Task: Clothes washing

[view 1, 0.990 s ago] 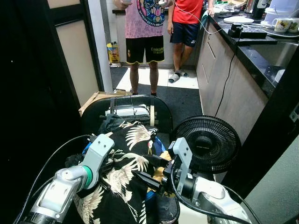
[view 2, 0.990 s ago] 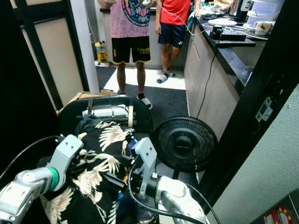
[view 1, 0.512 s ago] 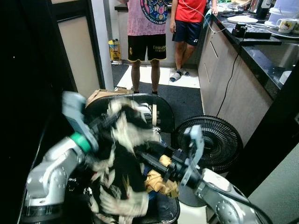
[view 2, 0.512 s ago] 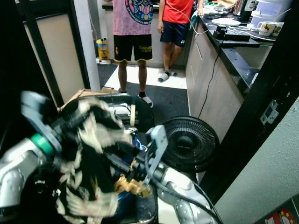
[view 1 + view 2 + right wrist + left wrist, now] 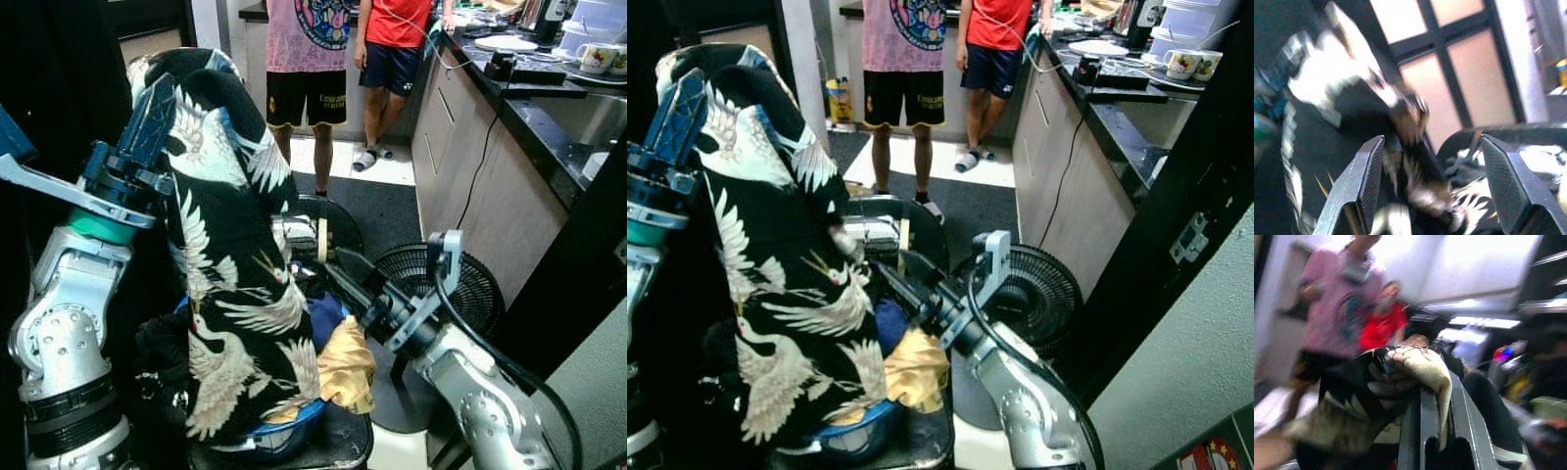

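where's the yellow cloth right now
In the left eye view the yellow cloth hangs over the right edge of the blue basket, beside the lifted crane-print shirt and in front of the black fan.

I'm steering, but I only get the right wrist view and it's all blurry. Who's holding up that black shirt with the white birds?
Observer: The left gripper is shut on the crane-print shirt, raised high.
Operator: Is all of it up in the air?
Observer: No, its bottom end hangs down to the blue tub on the chair.
Operator: And my gripper?
Observer: The right gripper is open beside the hanging shirt, above a yellow cloth.
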You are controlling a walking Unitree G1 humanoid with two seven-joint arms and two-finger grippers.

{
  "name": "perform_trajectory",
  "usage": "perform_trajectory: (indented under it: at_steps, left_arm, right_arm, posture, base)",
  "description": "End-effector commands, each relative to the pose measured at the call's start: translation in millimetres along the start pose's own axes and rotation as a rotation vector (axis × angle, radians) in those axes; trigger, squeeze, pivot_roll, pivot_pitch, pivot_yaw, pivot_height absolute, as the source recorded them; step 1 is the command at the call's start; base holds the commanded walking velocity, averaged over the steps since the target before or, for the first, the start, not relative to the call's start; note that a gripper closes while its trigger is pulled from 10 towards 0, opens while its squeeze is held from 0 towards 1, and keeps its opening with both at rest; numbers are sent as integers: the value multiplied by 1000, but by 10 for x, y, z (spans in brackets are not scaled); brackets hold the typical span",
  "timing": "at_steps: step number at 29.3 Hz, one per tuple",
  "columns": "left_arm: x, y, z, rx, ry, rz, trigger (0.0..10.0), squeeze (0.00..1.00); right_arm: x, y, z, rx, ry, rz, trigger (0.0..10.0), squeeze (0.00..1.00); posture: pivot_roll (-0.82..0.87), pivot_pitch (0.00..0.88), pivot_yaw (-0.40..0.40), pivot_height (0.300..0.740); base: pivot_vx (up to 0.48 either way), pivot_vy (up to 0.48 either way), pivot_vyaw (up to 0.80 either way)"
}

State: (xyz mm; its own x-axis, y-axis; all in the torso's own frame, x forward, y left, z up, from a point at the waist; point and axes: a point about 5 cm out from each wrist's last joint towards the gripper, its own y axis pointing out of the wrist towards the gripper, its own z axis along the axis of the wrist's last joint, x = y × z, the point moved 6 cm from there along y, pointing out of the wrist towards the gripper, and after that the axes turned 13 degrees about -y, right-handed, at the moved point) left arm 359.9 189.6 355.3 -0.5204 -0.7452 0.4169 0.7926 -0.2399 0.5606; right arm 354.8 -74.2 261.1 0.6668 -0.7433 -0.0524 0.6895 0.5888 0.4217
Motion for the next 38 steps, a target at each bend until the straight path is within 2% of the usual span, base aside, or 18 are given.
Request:
perform_trajectory:
  at_steps: [1,2,4,5,6,7,15,17,19,22,25,28,32,34,38]
  left_arm:
    - [-277,-39,-108,-57,118,167,10000,0]
    - [-444,-85,-95,-60,245,281,10000,0]
    - [-444,-85,-95,-60,245,281,10000,0]
    - [-502,-113,-57,-46,335,333,10000,0]
    - [-502,-113,-57,-46,335,333,10000,0]
    - [-505,-129,-37,-34,357,350,10000,0]
    - [-432,-131,-34,-24,351,334,10000,0]
    - [-348,-108,-106,-50,378,303,10000,0]
    - [-348,-108,-106,-50,378,303,10000,0]
    - [-304,-90,-171,-69,420,292,10000,0]
    - [-135,-73,-413,-161,475,188,10000,0]
    - [17,-101,-602,-233,465,90,10000,0]
    - [33,-114,-642,-243,476,89,10000,0]
    - [32,-126,-679,-257,486,90,10000,0]
    - [35,-126,-689,-258,496,92,10000,0]
  right_arm:
    - [202,-10,-17,-18,-31,-116,10000,0]
    - [409,-8,26,-19,-55,-232,10000,0]
    - [409,-8,26,-19,-55,-232,10000,0]
    - [553,-20,60,-18,-62,-311,10000,0]
    - [553,-20,60,-18,-62,-311,10000,0]
    - [632,-28,92,-17,-81,-353,10000,0]
    - [636,-5,152,-4,-92,-360,10000,0]
    - [611,39,211,17,-82,-359,10000,0]
    - [611,39,211,17,-82,-359,10000,0]
    - [617,66,238,28,-80,-371,10000,0]
    - [635,93,232,24,-85,-375,10000,0]
    - [561,111,140,-24,-115,-309,10000,0]
    - [550,98,106,-34,-110,-303,10000,0]
    - [562,71,100,-23,-70,-294,10000,0]
    - [675,20,124,-20,-65,-328,10000,0]
  posture:
    - [6,51,27,740]
    - [7,51,22,740]
    - [7,51,22,740]
    - [8,51,18,740]
    - [8,51,18,740]
    - [5,48,15,740]
    - [5,40,9,740]
    - [7,35,9,740]
    - [7,35,9,740]
    - [8,33,9,740]
    - [13,23,7,740]
    - [13,20,6,740]
    - [14,22,5,740]
    - [13,24,6,740]
    - [12,28,7,740]
  base:
    - [0,0,0]
    - [0,0,-800]
    - [0,0,-800]
    - [0,0,-800]
    - [0,0,-800]
    - [0,0,-800]
    - [0,0,-800]
    - [0,0,-800]
    - [0,0,-800]
    - [0,0,-800]
    - [0,0,-800]
    - [0,0,-800]
    - [0,0,-800]
    - [0,0,-800]
    - [0,0,-800]
